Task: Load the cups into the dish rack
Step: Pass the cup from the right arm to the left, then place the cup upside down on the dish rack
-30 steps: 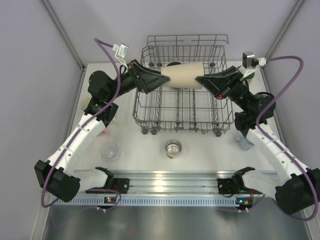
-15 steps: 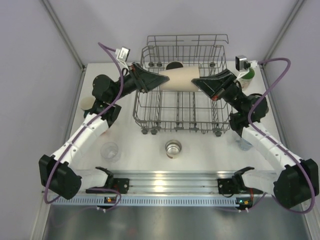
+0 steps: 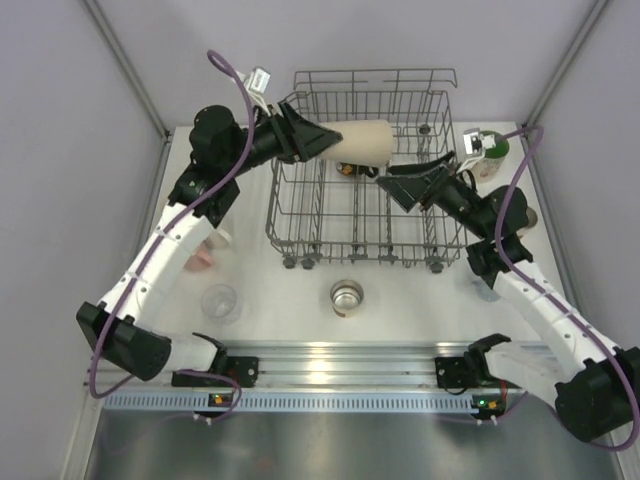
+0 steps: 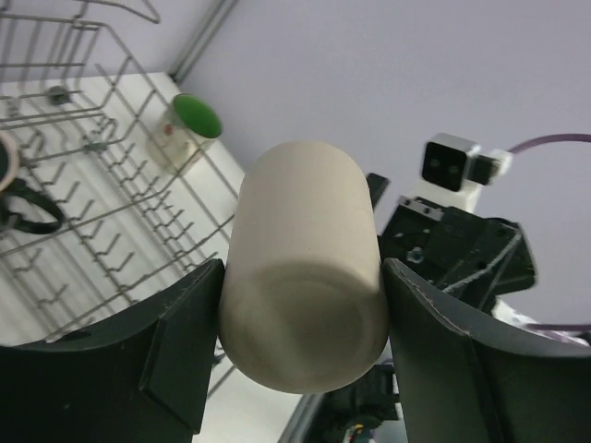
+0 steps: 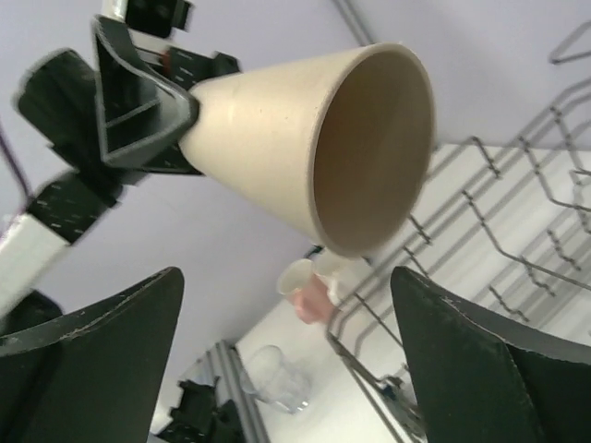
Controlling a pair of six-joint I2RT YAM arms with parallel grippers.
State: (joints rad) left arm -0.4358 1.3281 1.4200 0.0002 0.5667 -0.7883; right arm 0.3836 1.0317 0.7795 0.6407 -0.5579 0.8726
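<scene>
A cream cup [image 3: 366,142] lies sideways in the air over the far part of the dish rack [image 3: 300,215]. My left gripper [image 3: 328,142] is shut on its base end; in the left wrist view both fingers press the cup's [image 4: 305,305] sides, left gripper [image 4: 303,343]. My right gripper [image 3: 392,192] stands open just right of and below the cup's mouth, touching nothing. In the right wrist view the cup [image 5: 314,148] floats above the open right gripper [image 5: 286,277]. A dark mug [image 4: 14,198] sits inside the rack.
On the table stand a steel cup [image 3: 347,296], a clear glass [image 3: 219,302] and a pink cup [image 3: 203,256] near the rack's left side. A white mug with green inside [image 3: 490,150] stands at the rack's far right corner. The cell walls stand close on both sides.
My right gripper opened, let go of the cream cup's mouth end and drew back lower. The left arm kept the cup over the rack's far side, alone holding it.
</scene>
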